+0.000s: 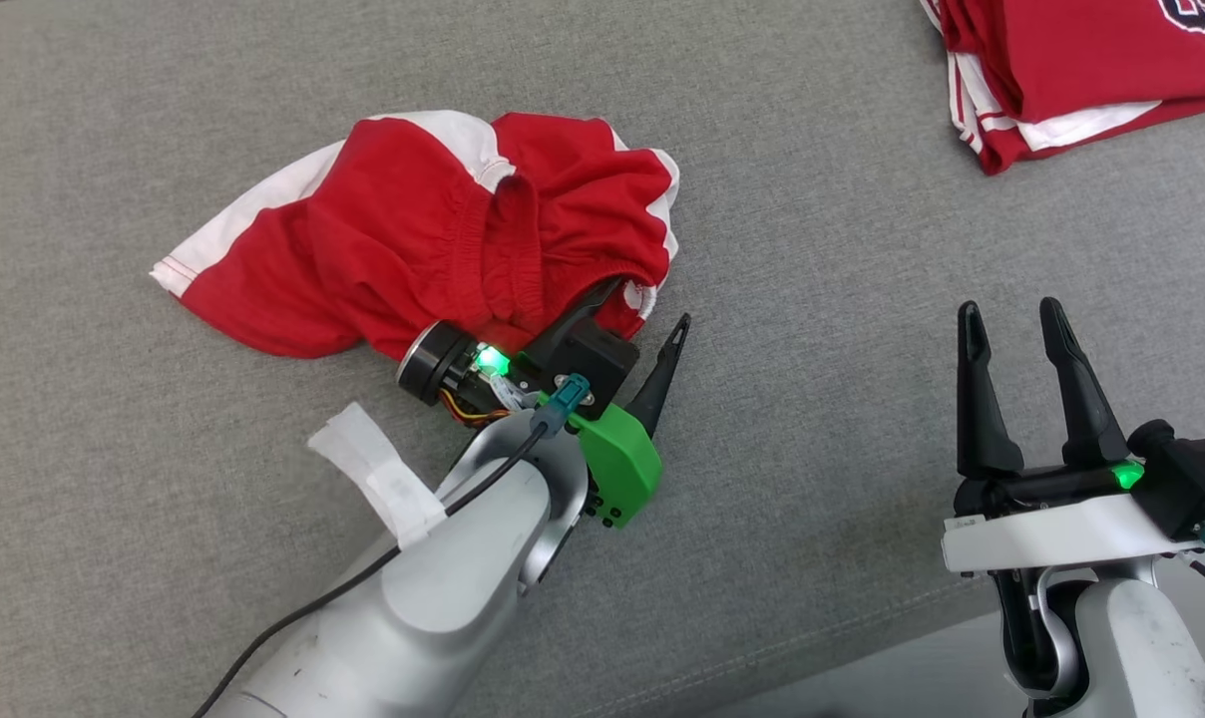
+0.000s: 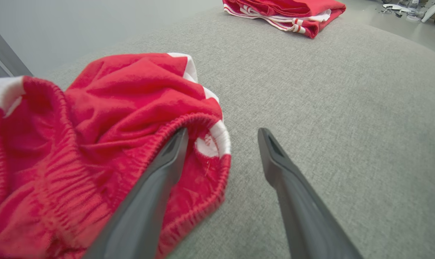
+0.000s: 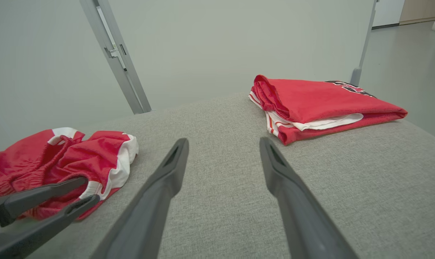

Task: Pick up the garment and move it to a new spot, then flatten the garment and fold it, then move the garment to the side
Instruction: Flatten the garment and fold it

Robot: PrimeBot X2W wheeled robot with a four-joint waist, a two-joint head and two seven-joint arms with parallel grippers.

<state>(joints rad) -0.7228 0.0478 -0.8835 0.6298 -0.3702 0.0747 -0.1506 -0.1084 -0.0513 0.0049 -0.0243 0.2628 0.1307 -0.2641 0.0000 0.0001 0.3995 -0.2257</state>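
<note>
Head view — left fingers (image 1: 665,364) spread astride red shorts (image 1: 413,239) edge, right fingers (image 1: 974,389) spread — jersey (image 1: 1071,60) lettering cropped.

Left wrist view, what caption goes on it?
Open left gripper at the edge of crumpled red shorts on a grey cushion.

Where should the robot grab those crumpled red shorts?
The stretchy waistband of the red shorts, at the end nearest the left gripper. Come in low along the grey cushion: there the band loops up, so one finger probably slips inside.

Setting: bare test room or lab. Evidence: plain pale wall (image 3: 221,43), metal frame post (image 3: 117,61), smooth grey floor (image 3: 412,54), grey upholstered platform (image 3: 221,118).
</note>
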